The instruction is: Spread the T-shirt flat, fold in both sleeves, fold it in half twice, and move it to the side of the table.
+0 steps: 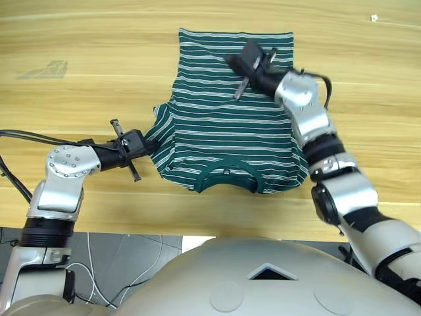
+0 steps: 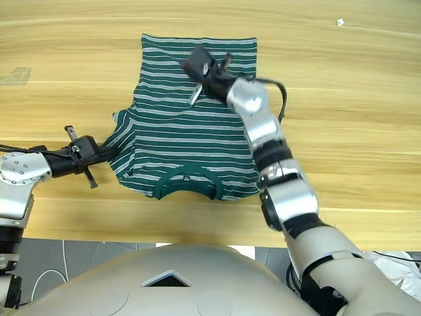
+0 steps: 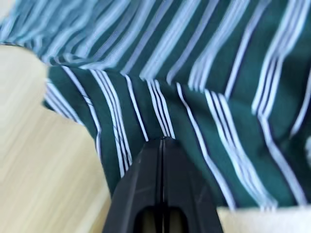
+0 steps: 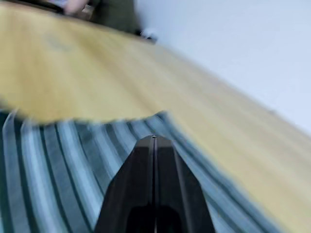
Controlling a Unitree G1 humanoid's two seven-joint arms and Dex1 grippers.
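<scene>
Left gripper (image 3: 163, 143) was pinched closed at the T-shirt (image 1: 223, 125) sleeve, hold unclear, right gripper (image 4: 154, 141) was closed, empty, near the hem.

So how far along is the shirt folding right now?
Done: the T-shirt lies spread on the table, with a sleeve still sticking out on its right side. In hand: the left gripper is shut at the left sleeve, not yet folded in; the right gripper, shut, is over the hem end. Left: both sleeves, both halvings, moving it aside.
</scene>
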